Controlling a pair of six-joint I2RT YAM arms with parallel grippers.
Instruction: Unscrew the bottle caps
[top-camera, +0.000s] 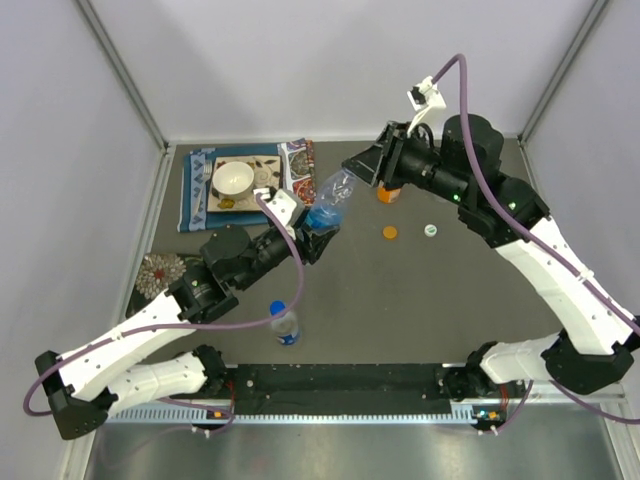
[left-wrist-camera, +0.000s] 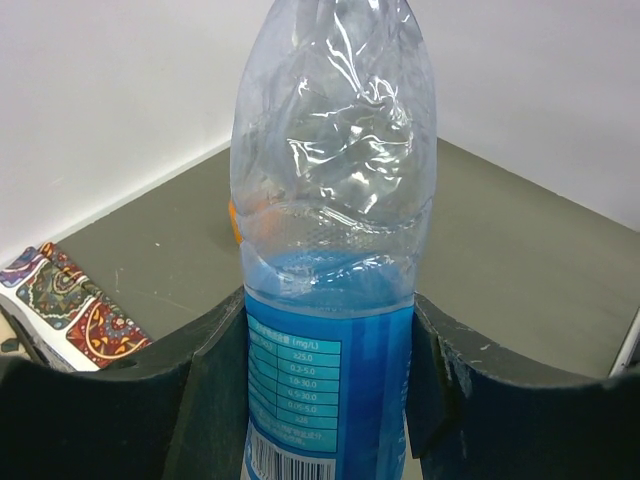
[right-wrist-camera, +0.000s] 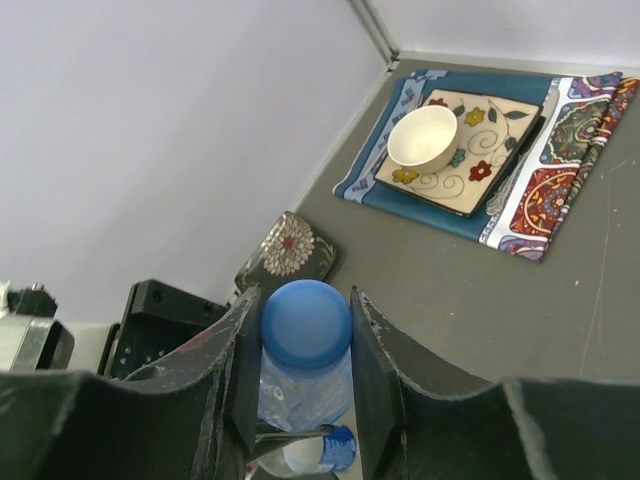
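Observation:
My left gripper (top-camera: 322, 226) is shut on a clear bottle with a blue label (top-camera: 330, 203), held tilted above the table; in the left wrist view the bottle (left-wrist-camera: 335, 250) fills the gap between the jaws. My right gripper (top-camera: 357, 168) is shut on this bottle's blue cap (right-wrist-camera: 306, 323). A second blue-capped bottle (top-camera: 283, 323) stands near the front. A short orange bottle (top-camera: 388, 194) stands behind the right gripper. A loose orange cap (top-camera: 390, 232) and a white cap (top-camera: 429, 231) lie on the table. The greenish bottle is out of view.
A patterned placemat (top-camera: 200, 195) with a square plate and white bowl (top-camera: 232, 179) lies at the back left. A dark floral dish (top-camera: 160, 272) sits at the left edge. White walls enclose the table on three sides.

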